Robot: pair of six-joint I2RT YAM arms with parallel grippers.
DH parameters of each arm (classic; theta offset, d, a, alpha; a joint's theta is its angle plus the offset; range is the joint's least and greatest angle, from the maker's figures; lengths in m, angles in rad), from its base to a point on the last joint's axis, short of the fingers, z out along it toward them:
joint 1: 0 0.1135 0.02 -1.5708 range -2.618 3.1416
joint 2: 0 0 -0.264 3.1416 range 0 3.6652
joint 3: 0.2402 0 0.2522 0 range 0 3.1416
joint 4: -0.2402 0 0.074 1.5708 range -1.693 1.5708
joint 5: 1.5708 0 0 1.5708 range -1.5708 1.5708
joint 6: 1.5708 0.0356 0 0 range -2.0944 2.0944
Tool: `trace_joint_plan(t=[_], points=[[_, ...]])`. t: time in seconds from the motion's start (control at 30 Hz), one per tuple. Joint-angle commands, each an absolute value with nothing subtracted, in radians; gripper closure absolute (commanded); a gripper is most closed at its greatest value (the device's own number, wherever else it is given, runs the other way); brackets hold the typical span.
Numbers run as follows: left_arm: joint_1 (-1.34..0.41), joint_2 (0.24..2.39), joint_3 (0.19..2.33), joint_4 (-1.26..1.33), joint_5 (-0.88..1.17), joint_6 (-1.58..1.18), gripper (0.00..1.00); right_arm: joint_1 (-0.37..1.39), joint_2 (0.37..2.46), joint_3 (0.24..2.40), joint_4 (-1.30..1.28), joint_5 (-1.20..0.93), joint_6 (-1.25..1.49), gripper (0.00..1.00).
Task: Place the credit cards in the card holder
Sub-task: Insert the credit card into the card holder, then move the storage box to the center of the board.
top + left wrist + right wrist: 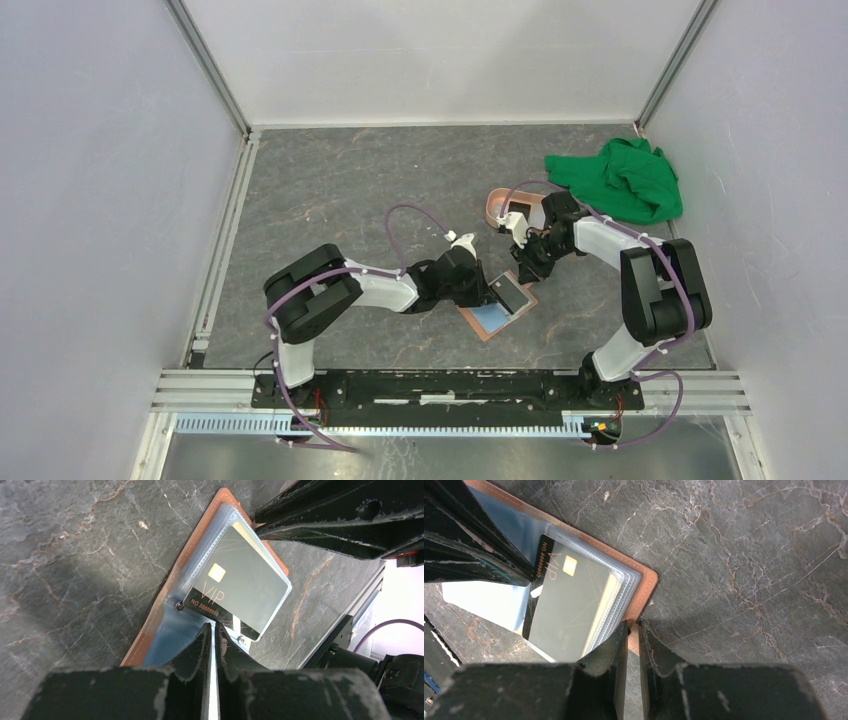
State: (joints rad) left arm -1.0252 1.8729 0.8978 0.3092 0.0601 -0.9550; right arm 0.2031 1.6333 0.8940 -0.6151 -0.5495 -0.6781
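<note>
A dark grey veined tabletop (330, 180) lies evenly lit; plain white panels (440, 55) enclose three sides; aluminium posts (210, 70) mark the corners.

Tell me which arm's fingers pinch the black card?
The left arm's fingers, closed on the black card at its printed end; the right arm's fingers grip the card holder instead.

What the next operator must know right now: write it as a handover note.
Left gripper: shut on the near end of the black card.
Right gripper: shut on the edge of the card holder, which lies open on the table.
Done: black card mostly inside a clear sleeve, one end out.
Left: seat it, load other cards. The pink tray contents are too small to tell.
</note>
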Motion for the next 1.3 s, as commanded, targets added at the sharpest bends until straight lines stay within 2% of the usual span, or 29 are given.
trace_joint_plan(t=[0.0, 0.23, 0.43, 0.67, 0.93, 1.0, 1.13, 1.2, 1.23, 1.27], points=[[-1.021, 1.907, 0.954, 0.291, 0.056, -0.914, 0.88, 0.207, 1.644, 0.916, -0.621, -0.569, -0.678, 0.81], [-1.000, 1.923, 1.011, 0.265, 0.032, -0.881, 0.88, 0.208, 1.643, 0.916, -0.623, -0.575, -0.680, 0.81], [-0.994, 1.848, 0.983, 0.256, 0.049, -0.845, 0.87, 0.208, 1.627, 0.916, -0.615, -0.571, -0.678, 0.80], [-0.994, 1.646, 0.844, 0.262, 0.048, -0.819, 0.83, 0.202, 1.587, 0.911, -0.598, -0.574, -0.676, 0.78], [-0.994, 1.290, 0.610, 0.269, -0.107, -0.797, 0.78, 0.159, 1.465, 0.887, -0.551, -0.640, -0.686, 0.76], [-0.994, 1.182, 0.509, 0.305, -0.171, -0.825, 0.66, 0.140, 1.424, 0.878, -0.544, -0.676, -0.697, 0.75], [-0.991, 0.966, 0.313, 0.365, -0.262, -0.897, 0.34, 0.096, 1.344, 0.869, -0.548, -0.769, -0.750, 0.75], [-0.991, 0.863, 0.250, 0.362, -0.297, -0.927, 0.09, 0.067, 1.288, 0.843, -0.522, -0.820, -0.759, 0.74], [-0.990, 0.809, 0.220, 0.354, -0.315, -0.950, 0.02, 0.056, 1.257, 0.827, -0.504, -0.836, -0.758, 0.73], [-0.988, 0.759, 0.195, 0.346, -0.328, -0.976, 0.01, 0.045, 1.232, 0.817, -0.486, -0.846, -0.756, 0.72]])
